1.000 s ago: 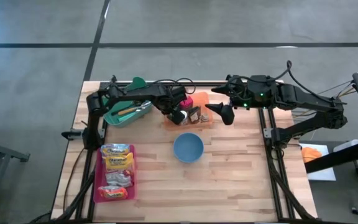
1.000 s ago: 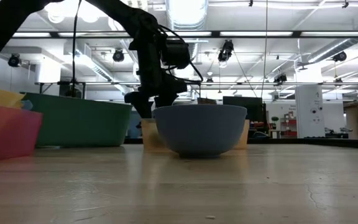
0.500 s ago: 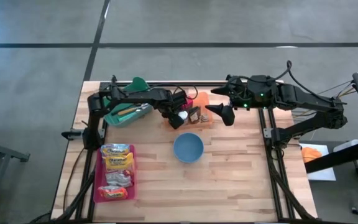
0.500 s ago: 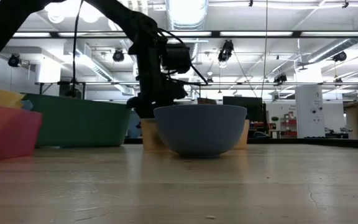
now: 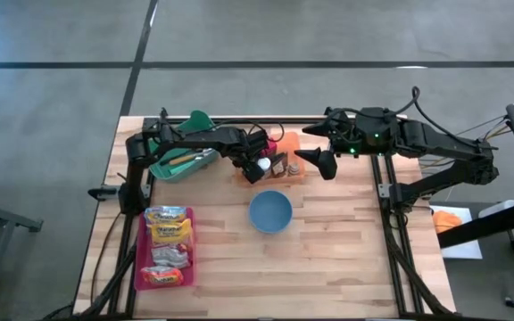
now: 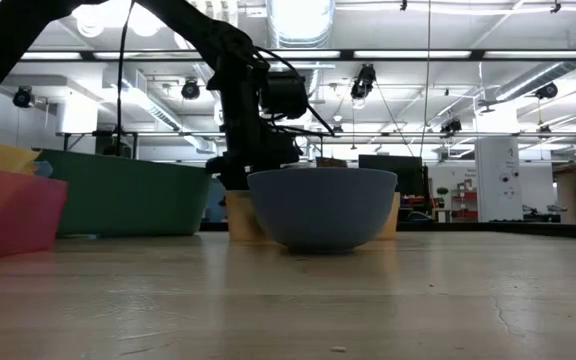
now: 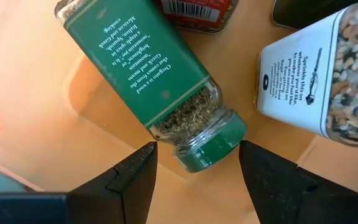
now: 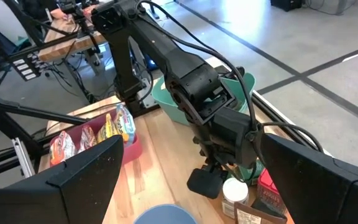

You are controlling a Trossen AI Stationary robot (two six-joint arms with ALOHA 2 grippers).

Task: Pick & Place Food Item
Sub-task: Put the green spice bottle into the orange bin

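Reaching down into the orange tray (image 5: 286, 171) at the far middle of the table (image 5: 328, 250), the left gripper (image 5: 255, 167) stands over a green-capped herb jar (image 7: 160, 74) that lies on its side on the tray floor. In the left wrist view its two dark fingers (image 7: 132, 171) flank the jar's cap, partly spread, with a little tray floor showing on each side; whether the pads touch the cap cannot be made out. Only the bottom rim of a red-labelled tin (image 7: 194, 11) shows beyond the jar, and a clear jar of mixed peppercorns (image 7: 319, 74) is cropped at the side.

From above, the gripper body covers only the left end of the tray, so jars still show beside it. At table height the blue bowl (image 6: 322, 206) hides the middle of the tray and the fingertips; only the arm's wrist shows above its rim.

The right gripper (image 5: 319, 162) hangs at about 3 o'clock from the tray, fingers spread wide and holding nothing. Its wrist view cuts the bowl down to a sliver.

At 9 o'clock from the tray sits a green bin (image 5: 172, 160) with utensils, partly under the left arm. At 8 o'clock from the bowl lies a pink tray (image 5: 141, 259) of snack packets, labels unreadable
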